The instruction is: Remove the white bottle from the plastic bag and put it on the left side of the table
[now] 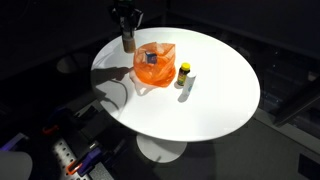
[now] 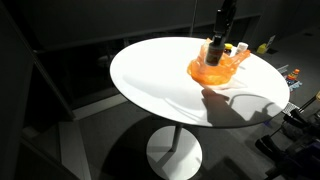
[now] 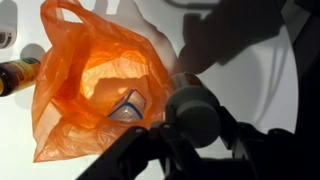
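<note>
My gripper [image 3: 188, 128] is shut on the white bottle [image 3: 190, 105], fingers on both sides below its round cap. In both exterior views the bottle [image 1: 127, 42] [image 2: 213, 50] hangs upright under the gripper [image 1: 127, 32] [image 2: 218, 38], just beside the orange plastic bag [image 1: 153, 68] [image 2: 215, 70] and outside it. I cannot tell whether its base touches the table. The bag [image 3: 85, 85] lies open on the round white table [image 1: 215, 100], with a small blue and white item [image 3: 128, 105] still inside.
A brown bottle with a yellow cap [image 1: 184, 72] [image 3: 15, 72] stands next to the bag on the side away from the gripper. The table's rim [image 2: 150, 95] drops to a dark floor. Cables and clutter [image 1: 75, 155] lie on the floor.
</note>
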`<state>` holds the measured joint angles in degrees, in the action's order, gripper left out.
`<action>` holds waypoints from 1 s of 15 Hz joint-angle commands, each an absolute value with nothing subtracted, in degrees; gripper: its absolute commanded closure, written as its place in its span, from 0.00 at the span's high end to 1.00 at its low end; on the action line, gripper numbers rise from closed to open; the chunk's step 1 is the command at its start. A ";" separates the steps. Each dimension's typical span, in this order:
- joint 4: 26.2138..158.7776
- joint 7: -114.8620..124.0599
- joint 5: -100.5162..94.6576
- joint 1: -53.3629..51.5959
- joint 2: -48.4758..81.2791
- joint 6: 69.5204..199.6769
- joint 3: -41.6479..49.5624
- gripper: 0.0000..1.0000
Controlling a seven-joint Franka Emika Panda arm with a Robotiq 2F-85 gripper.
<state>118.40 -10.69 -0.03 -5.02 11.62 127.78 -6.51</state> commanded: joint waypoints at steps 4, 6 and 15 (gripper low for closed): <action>116.53 -11.69 -1.17 -6.44 13.47 127.78 -7.57 0.19; 116.08 -11.85 -2.19 -7.49 14.45 128.08 -8.25 0.19; 114.00 -12.32 -8.33 -9.60 21.39 133.32 -8.56 0.19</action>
<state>116.33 -11.03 -7.26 -9.85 18.73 131.66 -8.35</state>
